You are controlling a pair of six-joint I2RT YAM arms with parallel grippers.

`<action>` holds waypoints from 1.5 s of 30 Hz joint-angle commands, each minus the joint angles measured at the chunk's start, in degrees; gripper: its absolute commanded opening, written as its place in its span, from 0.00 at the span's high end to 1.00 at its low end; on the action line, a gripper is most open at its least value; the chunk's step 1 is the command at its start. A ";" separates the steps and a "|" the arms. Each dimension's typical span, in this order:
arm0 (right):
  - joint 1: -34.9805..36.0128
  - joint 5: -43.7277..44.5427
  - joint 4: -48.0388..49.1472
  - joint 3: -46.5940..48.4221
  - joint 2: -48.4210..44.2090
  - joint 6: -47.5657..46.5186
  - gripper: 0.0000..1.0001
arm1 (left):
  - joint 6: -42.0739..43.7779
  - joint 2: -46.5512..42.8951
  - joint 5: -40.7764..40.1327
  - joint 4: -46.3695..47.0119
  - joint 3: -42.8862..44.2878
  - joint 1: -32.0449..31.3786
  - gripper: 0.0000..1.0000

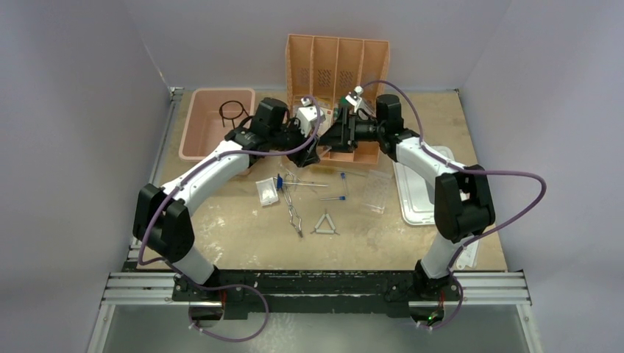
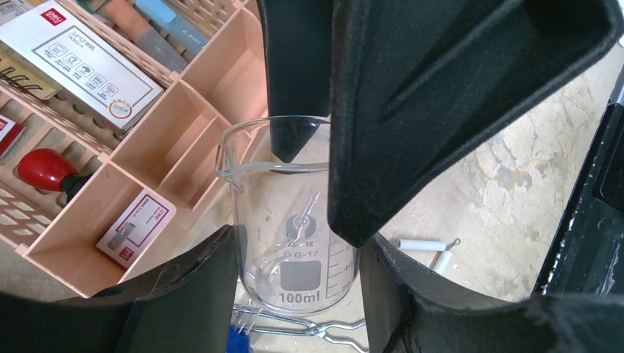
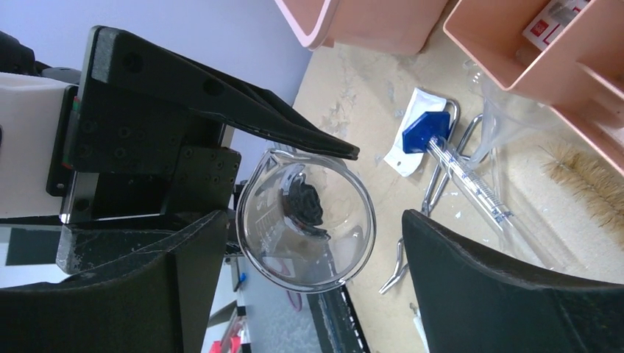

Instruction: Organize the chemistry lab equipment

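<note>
Left wrist view: the glass beaker (image 2: 294, 243) is gripped around its body by the left pincer (image 2: 321, 195), both fingers outside, just in front of the orange organizer (image 2: 199, 140). The right pincer (image 3: 315, 217) is spread wide near it. The thin-walled glass could be dropped or knocked against the organizer's wall; open desk (image 2: 508, 191) is found away from the organizer.

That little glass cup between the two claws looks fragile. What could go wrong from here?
The left gripper seems to pinch the glass beaker by the sides of its body, so it might slip and break on the table. The right gripper, open around the beaker, could knock it loose while closing.
</note>
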 commanded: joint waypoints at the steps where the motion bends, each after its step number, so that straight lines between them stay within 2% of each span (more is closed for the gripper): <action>1: 0.31 -0.05 3.42 3.26 -0.11 2.06 0.17 | 1.75 0.09 2.02 0.80 3.47 0.41 0.69; 4: 0.36 1.58 4.25 3.17 -0.35 3.10 0.28 | 2.45 0.40 1.98 -0.50 4.26 0.42 0.69; 7: 0.48 1.48 4.26 3.46 -0.36 3.51 0.30 | 2.71 0.25 1.99 -0.91 4.36 0.50 0.69; 13: 0.82 1.44 2.62 4.66 -0.41 3.51 0.46 | 1.73 0.42 1.27 -1.27 4.61 0.74 0.64; 19: 1.15 8.97 -5.76 7.59 -2.42 -2.28 0.46 | -3.12 0.16 -4.68 -1.48 5.58 1.34 0.32; 22: 1.18 13.39 -8.89 9.82 -2.77 -4.57 0.46 | -5.90 -2.18 -4.75 -0.20 4.72 3.62 0.20; 24: 1.20 16.90 -11.79 11.82 -2.55 -6.98 0.46 | -8.46 -4.88 -4.01 2.14 3.17 5.84 0.16; 28: 1.64 22.55 -16.22 16.57 -1.44 -11.07 0.46 | -16.48 -12.70 -2.86 11.77 -2.61 10.95 0.15; 31: 3.18 28.12 -20.70 23.43 0.71 -14.97 0.46 | -21.93 -18.05 -12.22 16.01 -5.10 13.10 0.15; 34: 5.60 33.96 -24.09 31.31 3.82 -18.57 0.46 | -27.22 -22.00 -30.12 15.71 -5.10 14.09 0.13; 38: 10.01 41.14 -27.67 42.78 9.56 -22.30 0.46 | -35.42 -23.15 -48.71 6.51 -0.73 16.43 0.08; 41: 14.28 46.50 -29.51 50.16 13.08 -25.60 0.46 | -40.93 -22.15 -54.17 -2.18 3.31 20.62 0.07; 45: 19.21 50.79 -30.12 57.10 17.51 -28.31 0.46 | -45.36 -20.05 -49.92 -8.51 4.55 30.24 0.08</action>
